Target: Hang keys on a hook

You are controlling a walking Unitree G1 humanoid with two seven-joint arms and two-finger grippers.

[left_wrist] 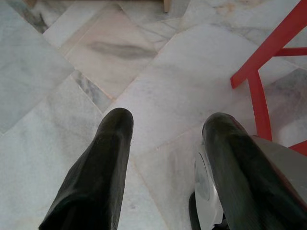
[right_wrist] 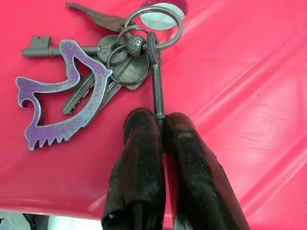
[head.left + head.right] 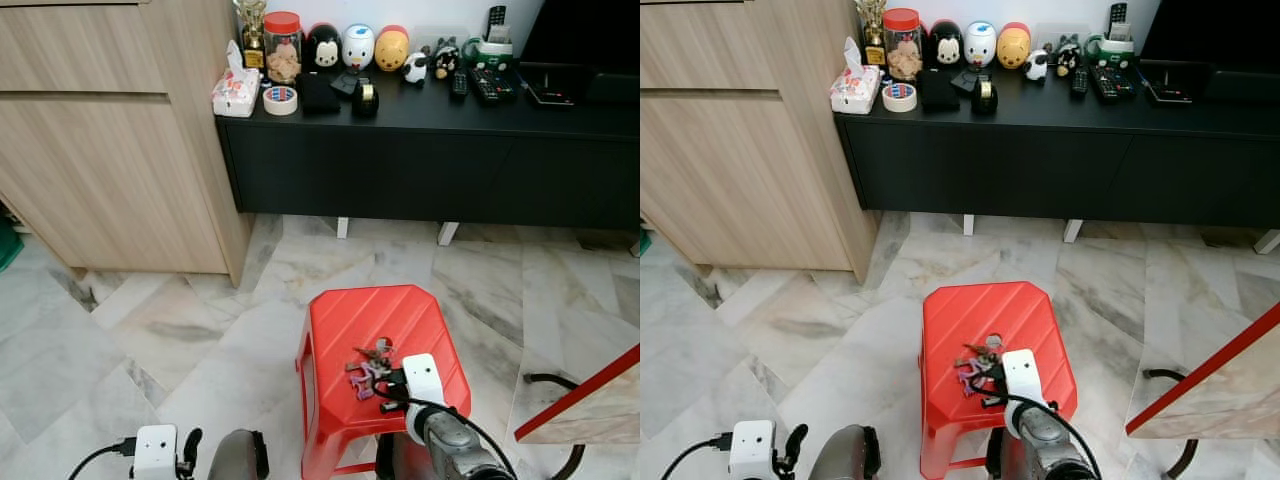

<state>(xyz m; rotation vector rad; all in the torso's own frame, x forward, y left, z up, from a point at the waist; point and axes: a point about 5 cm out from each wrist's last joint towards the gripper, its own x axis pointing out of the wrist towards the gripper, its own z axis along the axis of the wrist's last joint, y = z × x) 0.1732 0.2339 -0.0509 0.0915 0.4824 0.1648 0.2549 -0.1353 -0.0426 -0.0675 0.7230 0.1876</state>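
Your right gripper (image 2: 162,122) has its two fingers pressed together on the shank of one long key (image 2: 157,91), and that key runs straight out from the fingertips to the ring where the rest of the keys (image 2: 91,72) fan away to one side with a purple charm (image 2: 62,96). The whole bunch lies flat on the red stool (image 3: 340,320), directly ahead of the gripper, so the key's long axis is in line with the fingers and any lift should let the bunch swing down under the pinch (expect it to dangle and twist). Your left gripper (image 1: 165,158) hangs low over the marble floor (image 1: 57,72) with its fingers spread, beside the stool's leg and farther from the keys, so the right arm is the one to carry on. I can't make out a hook anywhere among the things on the black cabinet (image 3: 420,150) or the wooden cupboard (image 3: 110,170); you will likely have to turn to find it.
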